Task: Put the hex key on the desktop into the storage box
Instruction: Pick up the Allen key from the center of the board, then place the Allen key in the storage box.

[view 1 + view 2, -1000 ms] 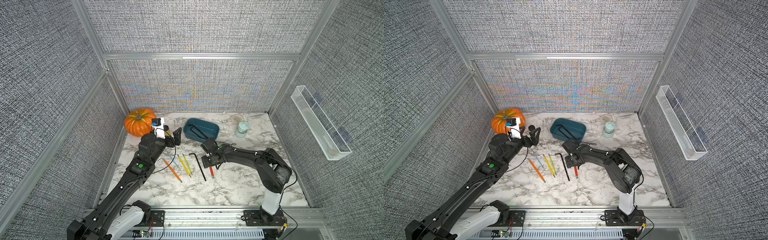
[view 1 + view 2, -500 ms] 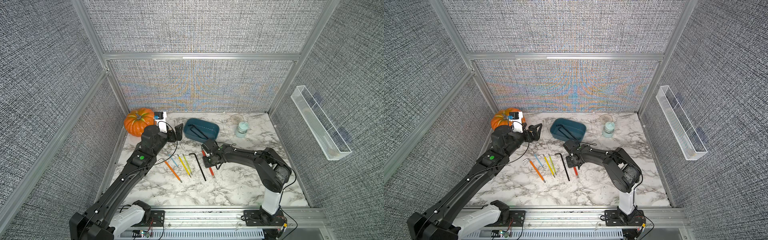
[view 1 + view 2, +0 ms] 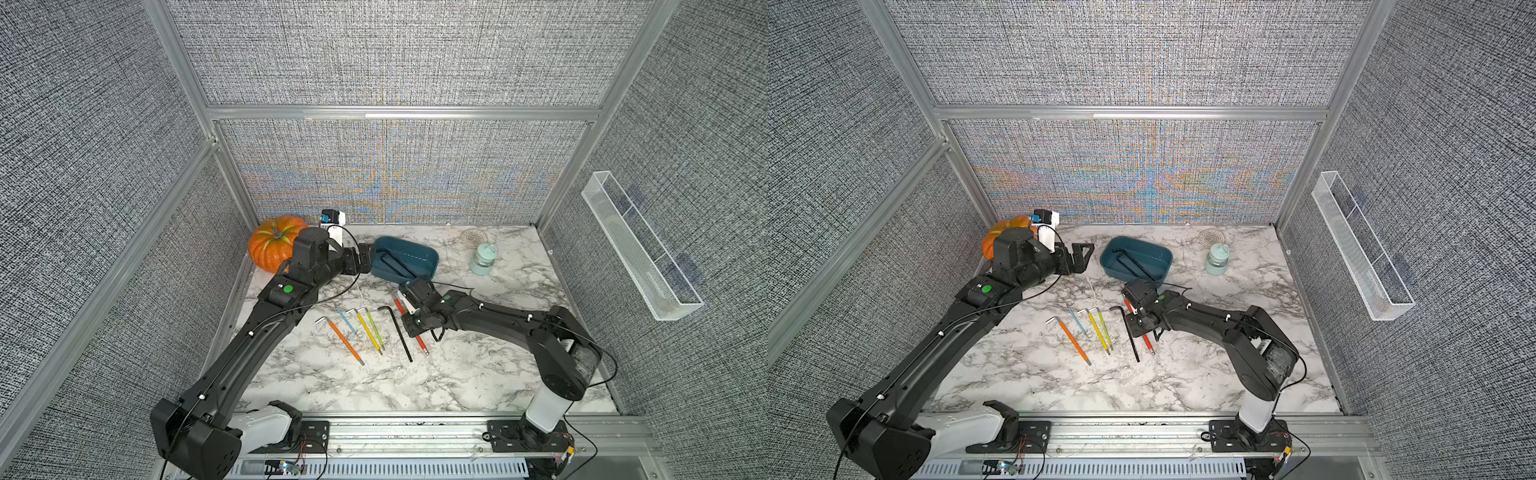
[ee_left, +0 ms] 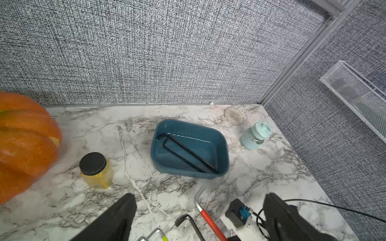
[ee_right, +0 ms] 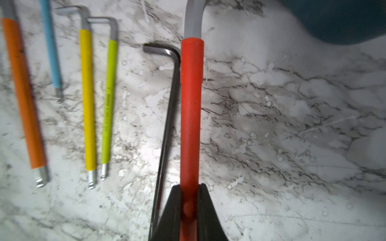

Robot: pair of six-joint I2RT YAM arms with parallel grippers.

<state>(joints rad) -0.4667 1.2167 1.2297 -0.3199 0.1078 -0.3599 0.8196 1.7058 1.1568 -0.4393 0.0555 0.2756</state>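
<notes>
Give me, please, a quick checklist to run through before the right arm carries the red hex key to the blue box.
1. Right gripper shut on red hex key: ok.
2. Black hex key clear of the fingers: cannot tell; it lies right alongside.
3. Room in the box: ok; black keys inside leave space.
4. Left gripper out of the way: cannot tell; open, near the box's edge.
5. Jar and bottle off the path: ok.
</notes>
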